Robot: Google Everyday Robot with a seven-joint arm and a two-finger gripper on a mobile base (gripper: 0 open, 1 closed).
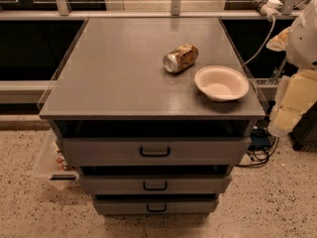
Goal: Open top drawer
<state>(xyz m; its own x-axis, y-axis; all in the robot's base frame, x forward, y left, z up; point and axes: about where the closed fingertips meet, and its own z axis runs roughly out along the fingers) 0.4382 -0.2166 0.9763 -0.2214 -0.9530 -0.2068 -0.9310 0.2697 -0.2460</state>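
Grey cabinet (138,68) fills centre of frame, three grey drawers stacked at its front. Top drawer (99,151) is the widest, just under the tabletop's front edge, dark gap above it, lower centre of frame. Small black loop handle (155,151) at the middle of its front. Mid drawer (109,185) and bottom drawer (119,207) sit below, each narrower.

Gripper (280,125) at right edge of frame, cream-coloured, hanging off the white arm (302,33), beside the cabinet's right front corner. Not touching anything. Released, not clenched.

Top drawer lies left of and slightly lower than the gripper; handle is well apart from it, out toward frame centre.

On the tabletop: crushed can (181,58) on its side, right of centre; white bowl (221,83) upright just beside it, nearer the right front corner. Clear plastic bin (49,165) on the speckled floor (277,202) at lower left of the cabinet. Power strip (261,1) upper right.
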